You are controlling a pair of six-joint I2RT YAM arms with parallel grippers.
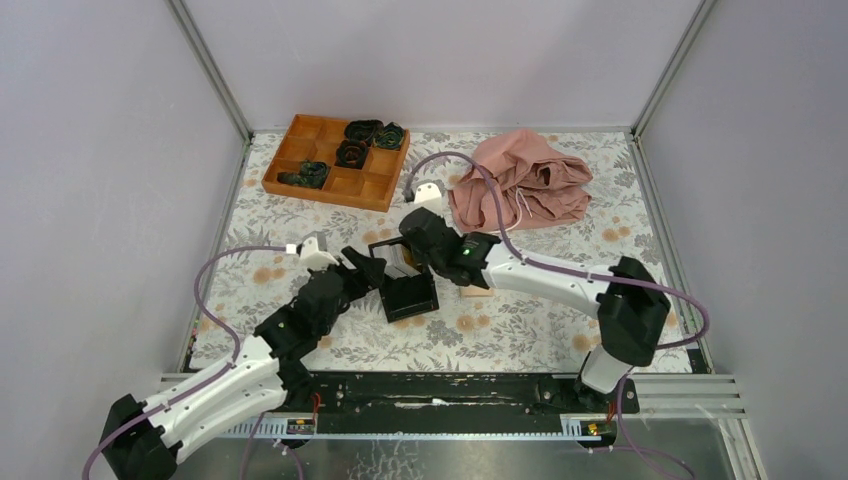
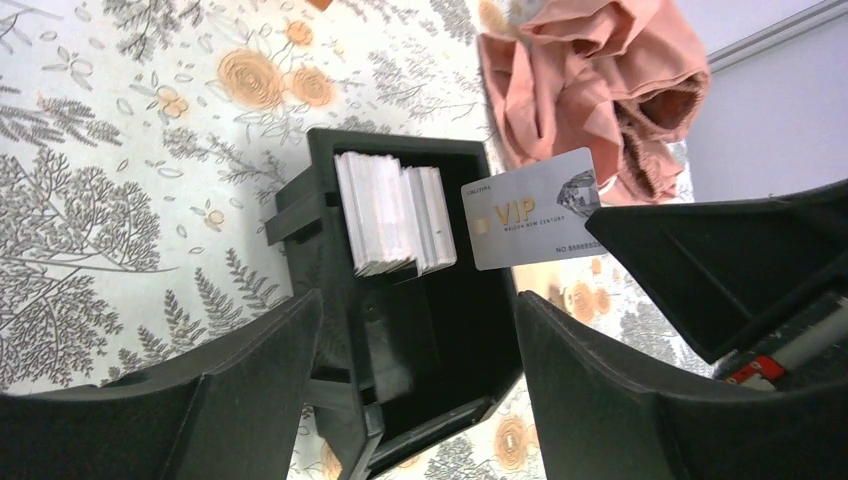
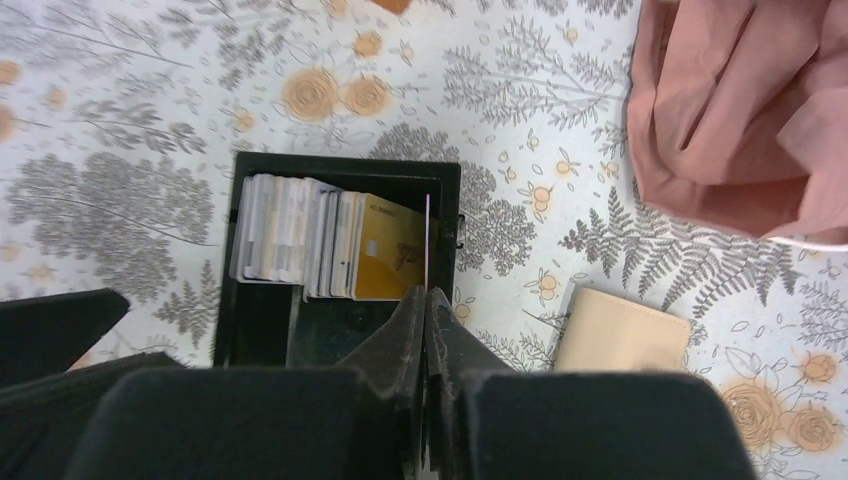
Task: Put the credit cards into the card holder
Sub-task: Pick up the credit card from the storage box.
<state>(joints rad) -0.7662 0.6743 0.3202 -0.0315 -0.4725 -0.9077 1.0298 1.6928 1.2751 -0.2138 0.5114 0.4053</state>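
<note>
Right jaws clench a thin grey plastic card (image 2: 535,210), flat tan leather holder (image 3: 620,330) at their 3 o'clock; left jaws released.

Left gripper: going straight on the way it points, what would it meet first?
Probably the black box, sitting between its open fingers; the card stack stands deeper inside. Depth is unclear.

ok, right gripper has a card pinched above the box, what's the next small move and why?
Probably carry the right gripper rightward toward the card holder. It is shut on one card, held edge-on above the black box, and the holder lies flat on the table just right of the box. It looks closed, so it may need opening.
</note>
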